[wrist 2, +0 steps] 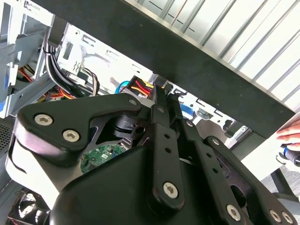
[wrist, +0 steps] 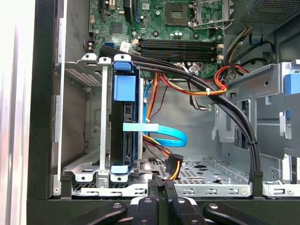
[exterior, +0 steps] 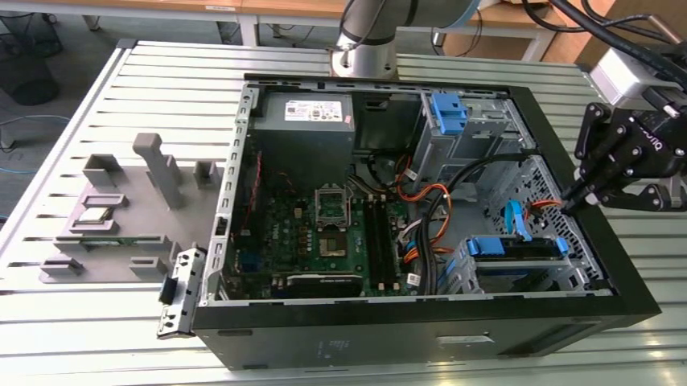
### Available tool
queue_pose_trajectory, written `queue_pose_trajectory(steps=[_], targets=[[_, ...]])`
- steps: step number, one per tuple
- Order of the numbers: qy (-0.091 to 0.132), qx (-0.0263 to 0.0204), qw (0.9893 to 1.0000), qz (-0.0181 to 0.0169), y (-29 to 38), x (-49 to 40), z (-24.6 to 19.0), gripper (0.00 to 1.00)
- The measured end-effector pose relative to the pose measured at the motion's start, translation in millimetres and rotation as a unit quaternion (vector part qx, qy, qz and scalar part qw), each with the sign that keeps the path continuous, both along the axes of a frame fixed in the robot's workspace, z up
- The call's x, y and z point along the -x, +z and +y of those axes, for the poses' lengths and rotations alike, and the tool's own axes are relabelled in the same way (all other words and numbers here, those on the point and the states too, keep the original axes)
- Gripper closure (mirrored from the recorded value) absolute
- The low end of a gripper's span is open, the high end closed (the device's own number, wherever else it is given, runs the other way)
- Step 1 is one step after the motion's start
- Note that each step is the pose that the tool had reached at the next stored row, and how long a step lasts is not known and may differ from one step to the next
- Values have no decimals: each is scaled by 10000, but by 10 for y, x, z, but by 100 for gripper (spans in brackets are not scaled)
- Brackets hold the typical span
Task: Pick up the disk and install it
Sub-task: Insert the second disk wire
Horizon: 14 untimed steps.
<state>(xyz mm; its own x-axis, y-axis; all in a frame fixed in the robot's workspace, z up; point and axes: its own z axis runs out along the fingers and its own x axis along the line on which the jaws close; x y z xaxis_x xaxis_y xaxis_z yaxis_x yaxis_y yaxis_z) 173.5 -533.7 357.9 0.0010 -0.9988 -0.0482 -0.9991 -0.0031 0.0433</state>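
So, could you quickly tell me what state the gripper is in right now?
Gripper: shut, fingertips together and holding a power cable, at the edge of the open computer case; the disk sits in its bay.

No text legible to me: white label on the power supply point(exterior: 305, 110) carries print, unreadable.

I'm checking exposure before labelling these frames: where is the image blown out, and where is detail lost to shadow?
In the first wrist view a washed-out white band runs down one edge beside the case wall, while the disk in its bay is evenly lit. In the second wrist view the gripper is a dark mass against bright slatted table.
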Motion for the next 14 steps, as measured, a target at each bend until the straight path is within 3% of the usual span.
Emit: queue_pose_trajectory(steps=[14], targets=[[0, 85, 10000, 0, -36, 2, -6, 82]])
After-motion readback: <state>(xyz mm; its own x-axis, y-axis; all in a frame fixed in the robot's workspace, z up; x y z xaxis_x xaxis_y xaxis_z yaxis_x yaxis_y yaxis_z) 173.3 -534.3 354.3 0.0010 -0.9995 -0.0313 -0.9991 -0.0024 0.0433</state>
